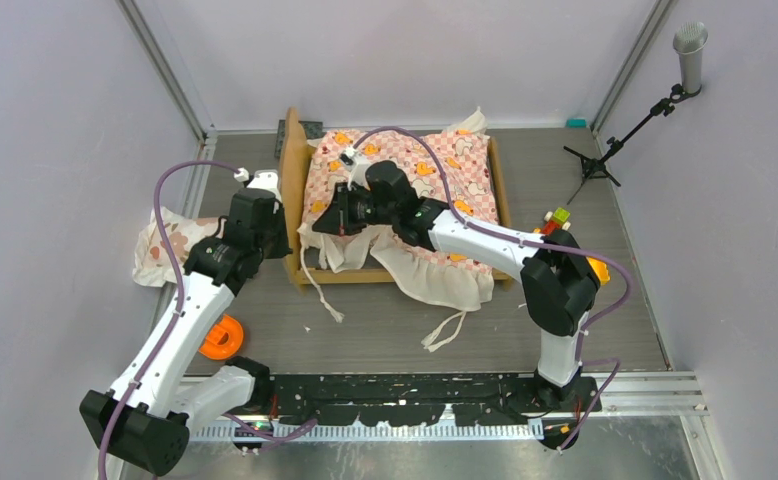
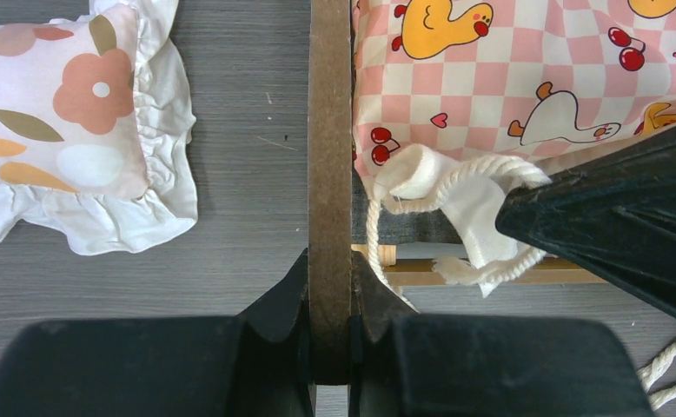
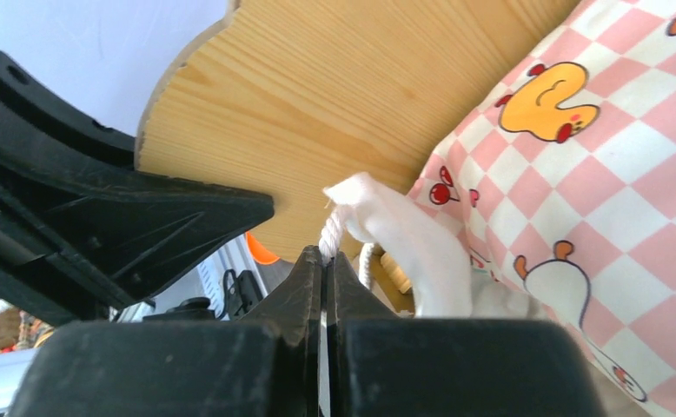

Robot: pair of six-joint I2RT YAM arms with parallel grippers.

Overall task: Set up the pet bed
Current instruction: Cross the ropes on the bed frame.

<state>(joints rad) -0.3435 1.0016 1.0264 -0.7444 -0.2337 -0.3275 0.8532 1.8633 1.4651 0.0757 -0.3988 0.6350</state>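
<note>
**A:** Overhead view. What is taking up the most room?

**B:** The grey table is carrying everything. The pet bed is standing toward its far middle. The bed's wavy-topped headboard is rising upright at the left end.

**A:** What is covering the bed?

**B:** The pink-checkered sheet, printed with ducks and cherries, is lying across it. Its white ruffle is hanging over the near rail, and loose ties are trailing onto the table.

**A:** Next in size?

**B:** The floral pillow is lying flat on the table to the left of the headboard. It is sitting near the board without touching it.

**A:** Left wrist view. How is that claw standing?

**B:** The left gripper is clamping the headboard's edge. Its jaws are standing narrow, one finger pressing against each face of the board.

**A:** Right wrist view?

**B:** The right gripper is reaching in over the sheet, just beside the headboard's inner face. Its jaws are pressing together on the white cord.

**A:** Where is that cord running?

**B:** It is emerging from a bunched white corner of the sheet and passing down between the fingertips.
</note>
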